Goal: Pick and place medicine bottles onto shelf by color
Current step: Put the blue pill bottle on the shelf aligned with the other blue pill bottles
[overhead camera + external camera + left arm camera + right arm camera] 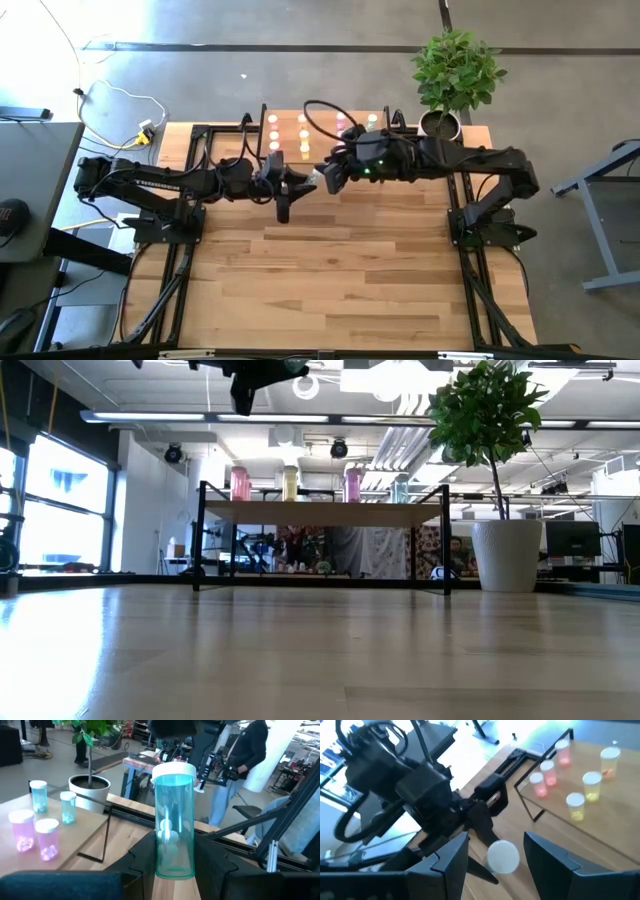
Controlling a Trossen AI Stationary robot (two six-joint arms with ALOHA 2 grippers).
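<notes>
Left end effector (172, 865) grips a teal bottle (173, 822) upright between closed fingers, held above the counter (340, 270). Right end effector (495, 852) spread open, straddling that bottle's cap. Shelf (320, 130) just beyond both.

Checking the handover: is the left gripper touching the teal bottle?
Touching. In the left wrist view, both fingers of the left gripper press the teal bottle upright.

High cam: straight down over the whole worktop (340, 270). Low cam: surface level, facing the shelf (325, 512). Wrist cams: close, facing each other; both see the teal bottle (173, 825).
</notes>
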